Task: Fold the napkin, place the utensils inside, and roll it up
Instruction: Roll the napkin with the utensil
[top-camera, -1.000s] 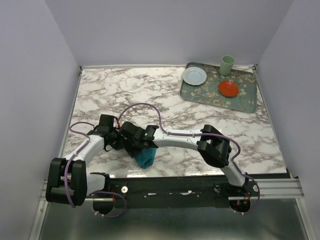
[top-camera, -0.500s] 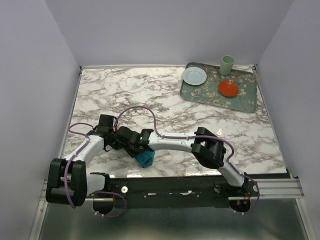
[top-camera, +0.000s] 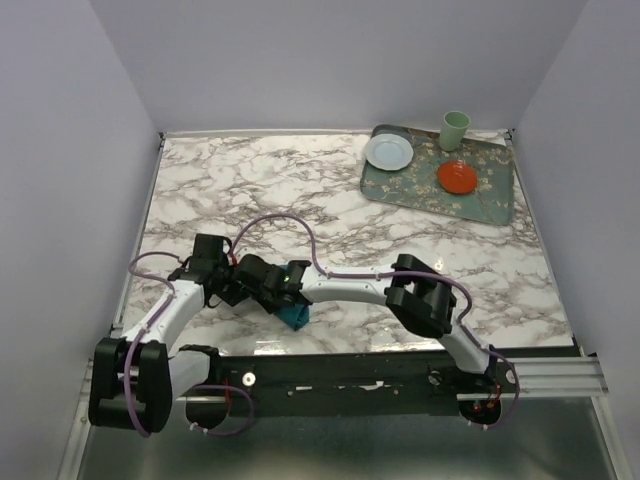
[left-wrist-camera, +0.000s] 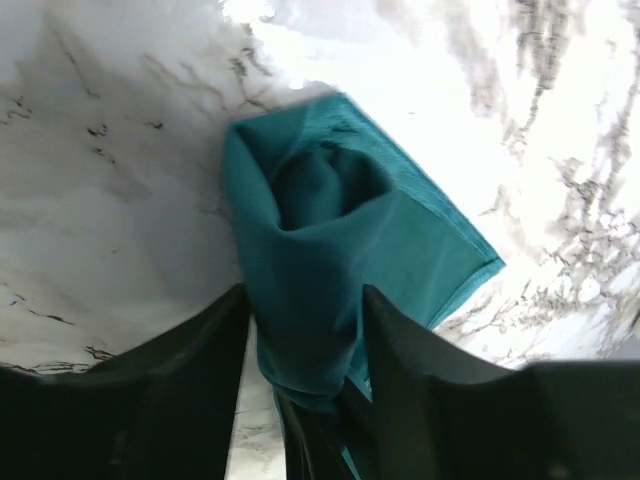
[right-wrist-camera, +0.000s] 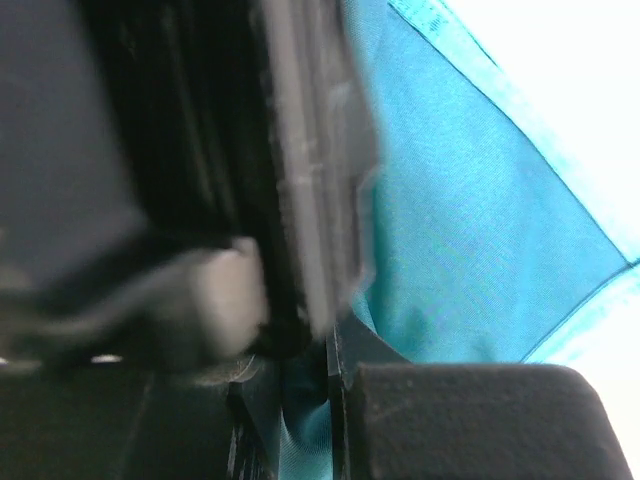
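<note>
The teal napkin (top-camera: 296, 318) lies as a rolled bundle near the table's front edge, mostly covered by both grippers. In the left wrist view the napkin roll (left-wrist-camera: 320, 230) runs between my left gripper's (left-wrist-camera: 303, 300) black fingers (left-wrist-camera: 170, 390), which stand apart around it, so this gripper is open. From the right, my right gripper (top-camera: 272, 290) meets the left gripper (top-camera: 238, 284) over the bundle. In the blurred right wrist view the right gripper (right-wrist-camera: 310, 410) has its jaws close together with the napkin cloth (right-wrist-camera: 470, 230) pinched in the narrow gap. The utensils are hidden.
A patterned grey-green tray (top-camera: 410, 188) sits at the back right, holding a white plate (top-camera: 388, 151), a red plate (top-camera: 456, 177) and a green cup (top-camera: 454, 130). Grey walls enclose the marble table (top-camera: 250, 180). A metal rail (top-camera: 400, 375) runs along the near edge.
My left gripper has opened. The right gripper closed on the napkin, and less of the cloth shows from above.
</note>
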